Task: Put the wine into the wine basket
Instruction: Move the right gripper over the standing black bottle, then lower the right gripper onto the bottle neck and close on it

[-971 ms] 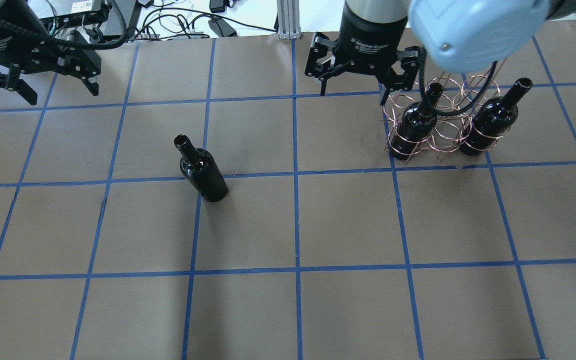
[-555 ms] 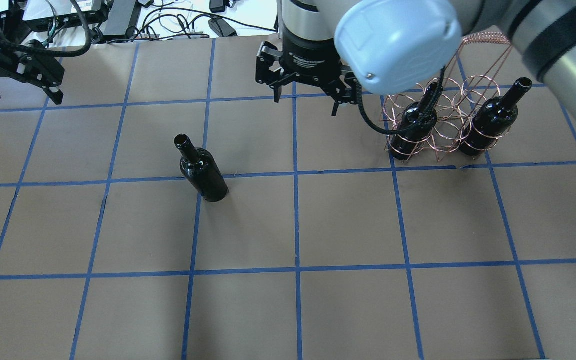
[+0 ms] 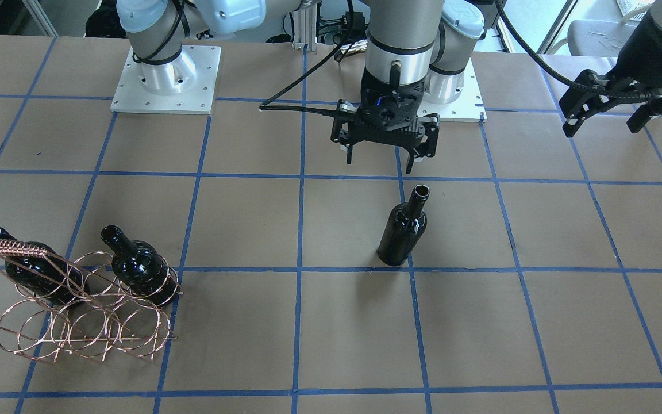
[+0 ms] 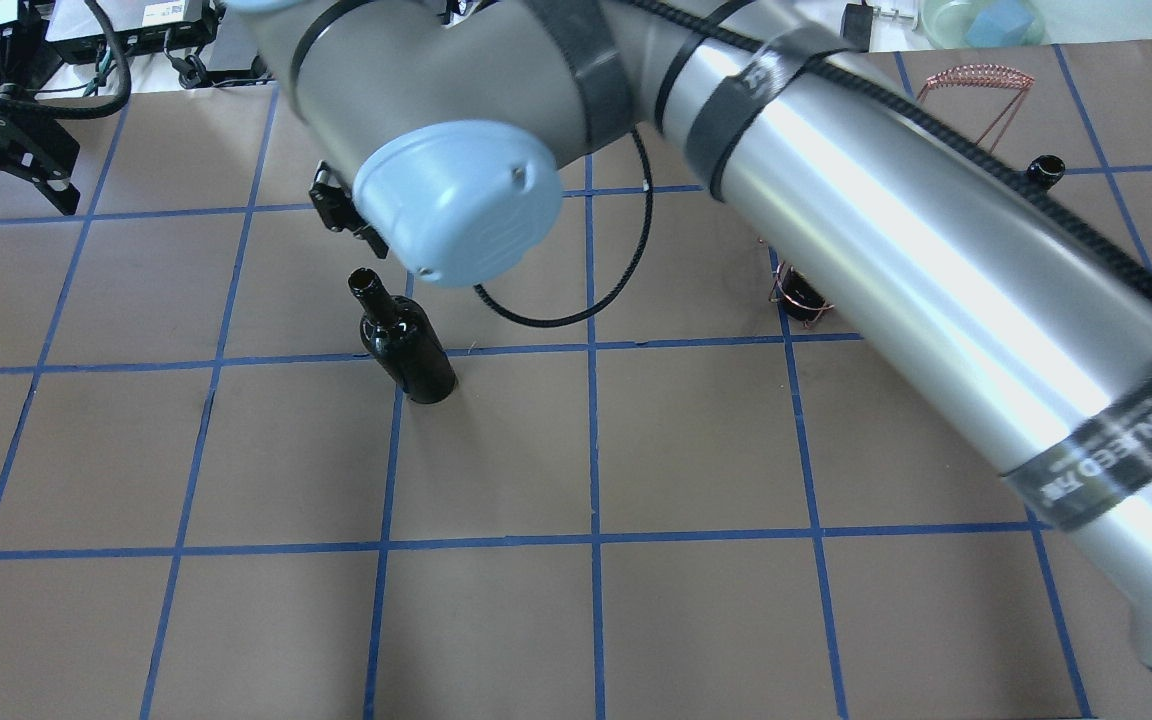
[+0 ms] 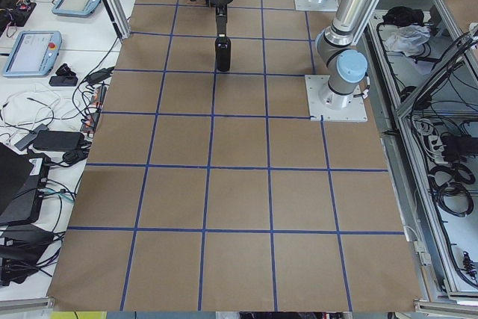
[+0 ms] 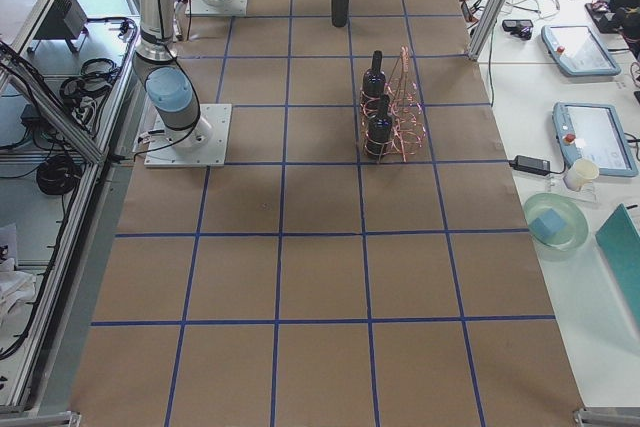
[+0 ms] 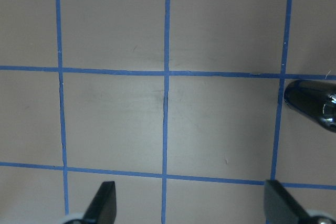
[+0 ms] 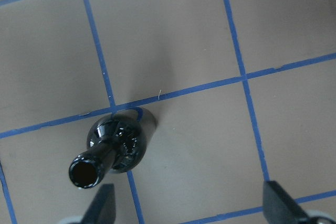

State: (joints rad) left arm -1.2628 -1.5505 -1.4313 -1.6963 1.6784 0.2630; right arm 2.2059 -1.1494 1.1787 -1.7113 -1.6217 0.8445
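Note:
A glossy black wine bottle stands upright and alone on the brown table; it also shows in the overhead view and the right wrist view. My right gripper is open and empty, hovering just robot-side of the bottle's mouth; the bottle is off to one side, not between its fingertips. The copper wire wine basket stands on my right side and holds two black bottles. My right arm hides most of the basket in the overhead view, leaving its handle visible. My left gripper is open and empty, far off at my left.
My right arm reaches across the table from right to left. The arm bases are bolted at the robot side. Cables and electronics lie past the far edge. Blue tape lines grid the table.
My right gripper has swung left from beside the basket to just behind the lone bottle. My left gripper has drawn back further to the left. Both stay open.

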